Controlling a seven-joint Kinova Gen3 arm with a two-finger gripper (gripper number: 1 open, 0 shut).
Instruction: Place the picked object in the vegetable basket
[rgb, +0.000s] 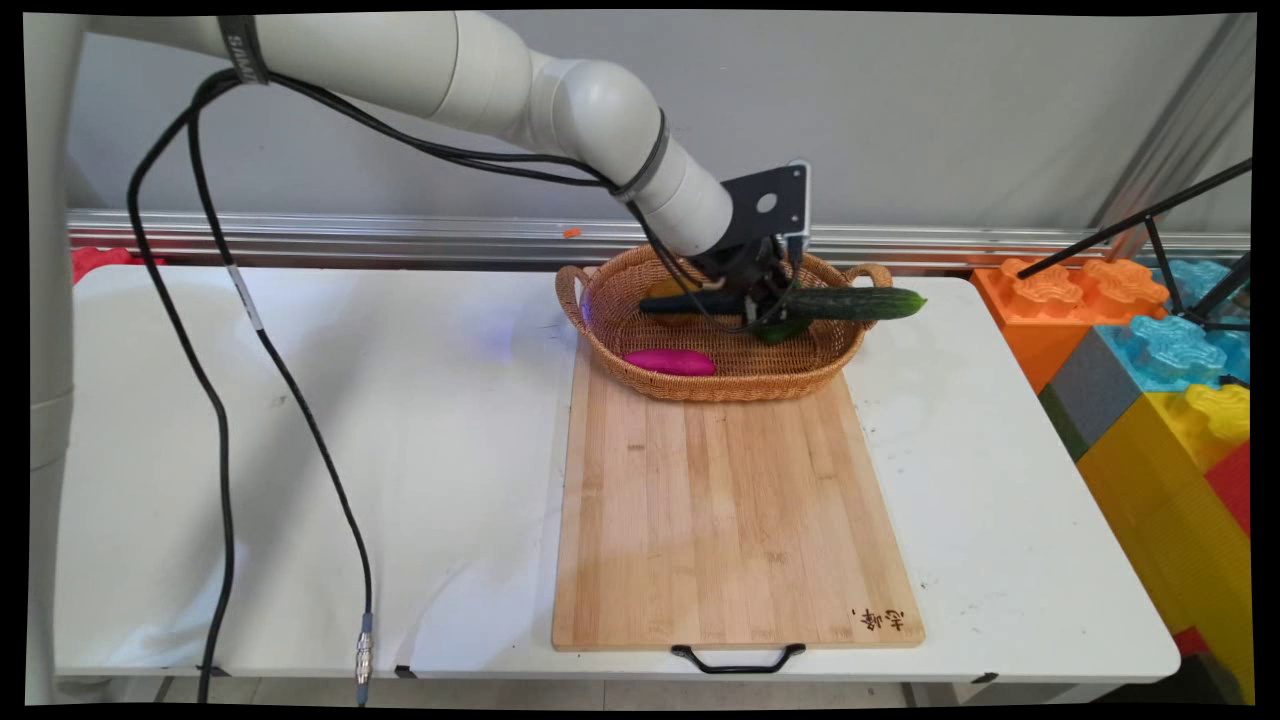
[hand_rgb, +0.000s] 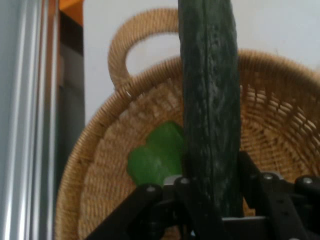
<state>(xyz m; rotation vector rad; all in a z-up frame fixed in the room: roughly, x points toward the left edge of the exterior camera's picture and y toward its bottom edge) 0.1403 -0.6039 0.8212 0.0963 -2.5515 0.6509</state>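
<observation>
My gripper (rgb: 760, 300) is shut on a long dark green cucumber (rgb: 850, 303), which hangs level above the wicker basket (rgb: 620, 330) with its right end poking past the basket's right rim. In the hand view the cucumber (hand_rgb: 210, 110) runs straight up from between the fingers (hand_rgb: 200, 200). A green pepper (hand_rgb: 155, 157) lies in the basket below it, partly hidden in the main view (rgb: 782, 331). A magenta sweet potato (rgb: 670, 361) lies at the basket's front left. Something orange-yellow (rgb: 665, 290) shows behind the cucumber, mostly hidden.
The basket stands on the far end of a wooden cutting board (rgb: 735, 520) with a black handle (rgb: 738, 660) at the near edge. Large coloured foam blocks (rgb: 1160, 400) stand right of the table. Black cables (rgb: 215, 420) hang at the left. A metal rail (rgb: 350, 238) runs behind.
</observation>
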